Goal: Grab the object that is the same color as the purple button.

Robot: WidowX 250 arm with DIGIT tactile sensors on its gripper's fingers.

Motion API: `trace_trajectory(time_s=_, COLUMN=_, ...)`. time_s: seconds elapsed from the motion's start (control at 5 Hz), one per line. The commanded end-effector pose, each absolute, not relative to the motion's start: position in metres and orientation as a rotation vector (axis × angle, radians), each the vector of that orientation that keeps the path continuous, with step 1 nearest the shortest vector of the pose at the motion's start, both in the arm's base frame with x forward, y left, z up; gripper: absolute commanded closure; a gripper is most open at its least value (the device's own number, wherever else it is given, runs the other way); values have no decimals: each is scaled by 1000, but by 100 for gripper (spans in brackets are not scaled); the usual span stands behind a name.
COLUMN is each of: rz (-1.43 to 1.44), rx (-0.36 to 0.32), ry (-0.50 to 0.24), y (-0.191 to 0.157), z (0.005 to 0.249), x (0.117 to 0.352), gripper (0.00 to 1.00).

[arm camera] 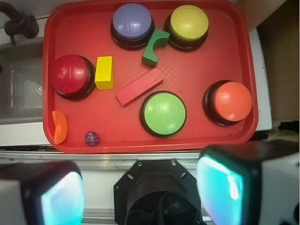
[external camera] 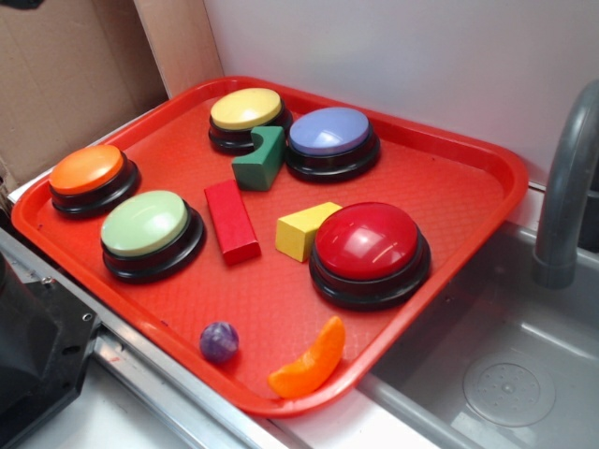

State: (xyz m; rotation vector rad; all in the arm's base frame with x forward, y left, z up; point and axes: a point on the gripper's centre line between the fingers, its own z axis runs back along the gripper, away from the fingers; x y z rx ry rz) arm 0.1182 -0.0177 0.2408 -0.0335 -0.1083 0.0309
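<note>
The small dark purple ball (external camera: 218, 341) lies on the red tray (external camera: 468, 187) near its front edge, next to an orange crescent piece (external camera: 311, 361). In the wrist view the ball (arm camera: 92, 138) sits at the tray's lower left. The purple button (external camera: 329, 133) stands at the back of the tray; it also shows in the wrist view (arm camera: 132, 22) at the top. My gripper (arm camera: 140, 192) is open and empty, high above and off the tray's near edge, over the robot base. The gripper does not show in the exterior view.
On the tray stand yellow (external camera: 246, 110), orange (external camera: 87, 170), green (external camera: 145, 224) and red (external camera: 367, 241) buttons, plus a green arch block (external camera: 262, 161), red bar (external camera: 230, 220) and yellow block (external camera: 304, 229). A sink (external camera: 505, 374) with a grey faucet (external camera: 566, 187) lies right.
</note>
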Motion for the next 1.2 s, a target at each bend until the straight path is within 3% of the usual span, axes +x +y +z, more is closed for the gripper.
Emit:
trace_trajectory(time_s=0.0, rz=31, rx=-34, ry=-108, y=-18, z=241, x=118, gripper=0)
trace_trajectory(time_s=0.2, rz=40, rx=-79, ry=-141, y=-31, z=220, x=127, gripper=0)
trace_trajectory(time_s=0.8, rz=97, rx=-165, ry=-74, y=-80, z=123, x=149, gripper=0)
trace_trajectory(time_s=1.0, rz=67, rx=-149, ry=-34, y=-96, z=87, x=148, gripper=0)
